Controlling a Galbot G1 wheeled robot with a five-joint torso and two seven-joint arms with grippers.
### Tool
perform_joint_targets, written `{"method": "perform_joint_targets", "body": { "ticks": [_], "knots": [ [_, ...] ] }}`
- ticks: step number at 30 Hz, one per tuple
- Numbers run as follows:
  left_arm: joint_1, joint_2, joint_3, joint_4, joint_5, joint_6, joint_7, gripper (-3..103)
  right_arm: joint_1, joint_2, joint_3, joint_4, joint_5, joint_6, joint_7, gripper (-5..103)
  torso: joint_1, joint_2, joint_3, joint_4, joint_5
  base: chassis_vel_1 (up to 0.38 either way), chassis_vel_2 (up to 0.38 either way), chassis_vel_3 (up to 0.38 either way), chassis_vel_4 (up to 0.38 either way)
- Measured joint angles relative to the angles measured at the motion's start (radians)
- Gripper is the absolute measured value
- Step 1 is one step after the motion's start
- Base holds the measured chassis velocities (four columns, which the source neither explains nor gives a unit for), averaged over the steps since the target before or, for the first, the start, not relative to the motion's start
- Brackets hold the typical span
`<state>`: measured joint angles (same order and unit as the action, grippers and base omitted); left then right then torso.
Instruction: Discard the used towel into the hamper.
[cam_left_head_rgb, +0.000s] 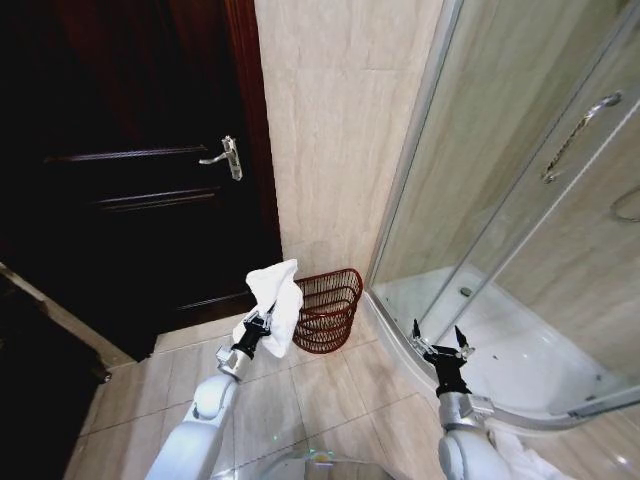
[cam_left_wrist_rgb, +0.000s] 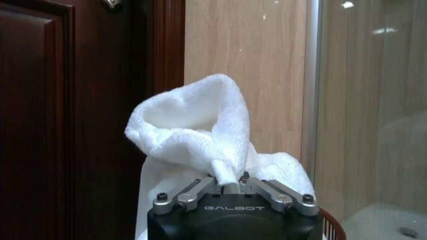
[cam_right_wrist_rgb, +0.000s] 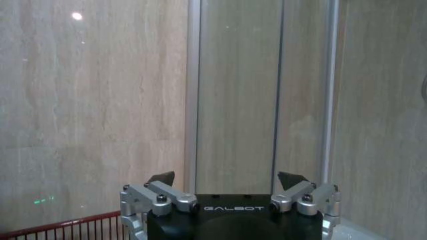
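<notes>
A white towel (cam_left_head_rgb: 277, 300) hangs bunched from my left gripper (cam_left_head_rgb: 262, 320), which is shut on it just left of the hamper. In the left wrist view the towel (cam_left_wrist_rgb: 200, 135) rises in a fold above the closed fingers (cam_left_wrist_rgb: 230, 182). The hamper (cam_left_head_rgb: 326, 309), a dark reddish-brown wire basket, stands on the floor against the beige wall, and its rim (cam_left_wrist_rgb: 331, 225) shows beside the left gripper. My right gripper (cam_left_head_rgb: 438, 343) is held open and empty over the shower's curved sill; its spread fingers (cam_right_wrist_rgb: 163, 178) face the glass, with the hamper's rim (cam_right_wrist_rgb: 67, 226) beside it.
A dark wooden door (cam_left_head_rgb: 130, 170) with a metal handle (cam_left_head_rgb: 228, 156) stands left of the hamper. A glass shower enclosure (cam_left_head_rgb: 520, 200) with a white tray (cam_left_head_rgb: 510, 350) fills the right side. Tiled floor (cam_left_head_rgb: 300, 400) lies between my arms.
</notes>
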<state>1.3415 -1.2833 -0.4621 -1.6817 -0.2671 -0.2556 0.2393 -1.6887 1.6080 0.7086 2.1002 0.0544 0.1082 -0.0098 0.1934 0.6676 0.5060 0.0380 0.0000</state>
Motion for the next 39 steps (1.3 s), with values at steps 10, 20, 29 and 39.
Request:
{"method": "perform_joint_targets", "body": {
  "ticks": [10,20,29,39],
  "knots": [
    [-0.147,0.053,0.138,0.057,-0.008,0.016,0.001,8,-0.004,0.0,0.011,-0.021,0.004,0.006,0.005,100,-0.007,-0.02,-0.012,0.0,0.0,0.0,0.0,0.0,0.0],
    [-0.414,0.038,0.359,0.188,-0.023,0.049,-0.082,8,-0.031,0.0,0.025,-0.014,0.022,0.017,0.007,100,-0.006,-0.016,-0.01,-0.0004,0.0,0.0,0.0,0.0,0.0],
    [-0.681,-0.054,0.52,0.499,-0.029,0.03,-0.099,8,-0.047,-0.006,0.049,0.006,0.045,0.021,0.01,100,-0.004,-0.012,-0.008,-0.0001,0.0001,0.0,0.0,0.0,0.0],
    [-0.797,-0.143,0.529,0.752,0.027,-0.013,-0.121,8,-0.049,-0.008,0.061,0.027,0.057,0.025,0.011,100,-0.003,-0.01,-0.007,-0.0002,0.0003,0.0,0.0,0.0,0.0]
  ]
}}
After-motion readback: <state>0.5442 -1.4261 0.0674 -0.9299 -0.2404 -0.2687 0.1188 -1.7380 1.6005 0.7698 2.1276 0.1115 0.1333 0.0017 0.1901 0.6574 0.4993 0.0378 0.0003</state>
